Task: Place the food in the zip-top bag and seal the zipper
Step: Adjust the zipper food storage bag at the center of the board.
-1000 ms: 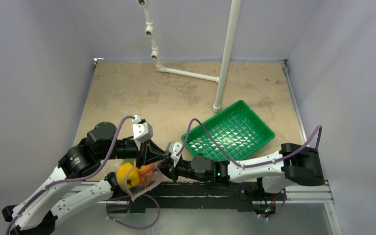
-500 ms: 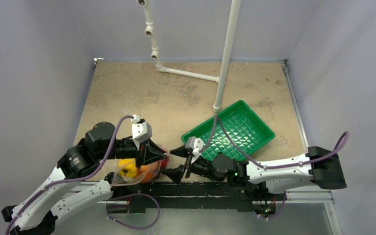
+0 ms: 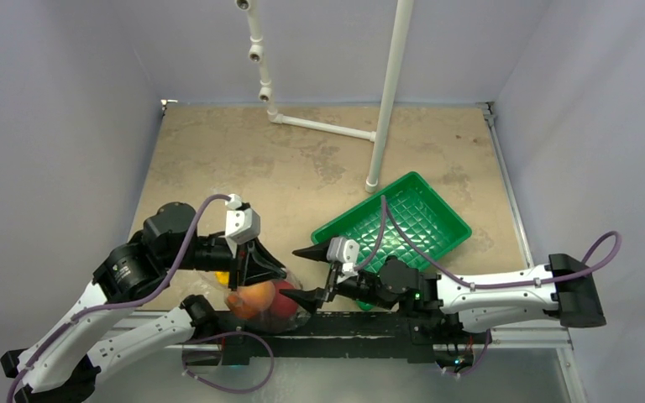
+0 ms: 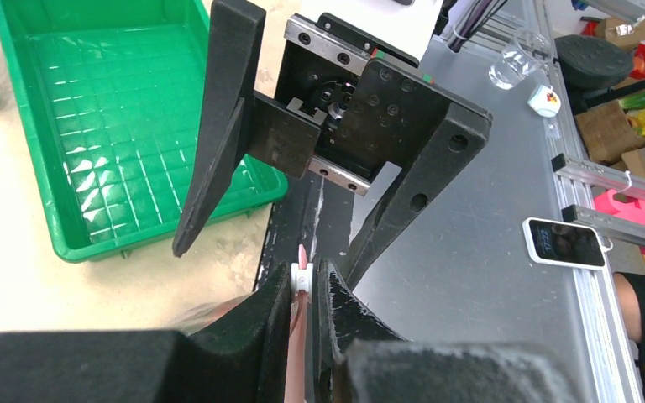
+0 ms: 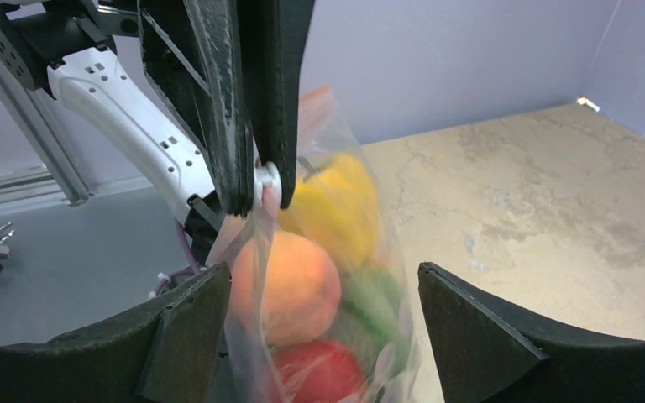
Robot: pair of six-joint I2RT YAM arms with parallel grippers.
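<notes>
The zip-top bag (image 3: 262,300) hangs at the table's near edge with the food inside: a peach (image 5: 290,290), a yellow pepper (image 5: 336,201), a red tomato (image 5: 319,374) and a green piece (image 5: 374,306). My left gripper (image 3: 274,270) is shut on the zipper (image 4: 299,332), its fingertips (image 4: 273,290) pinching the pink strip right at the white slider (image 4: 301,277). My right gripper (image 3: 294,273) stands open just right of the bag. In the right wrist view its fingers (image 5: 186,323) spread to either side of the hanging bag without touching it.
A green ribbed tray (image 3: 441,210) sits right of centre behind the right arm. A white pipe stand (image 3: 384,109) rises at the back. The black rail and grey floor lie below the near table edge.
My right gripper has opened, let go of the bag and drawn back to the right. The bag has swung down and now hangs from the left gripper alone.
</notes>
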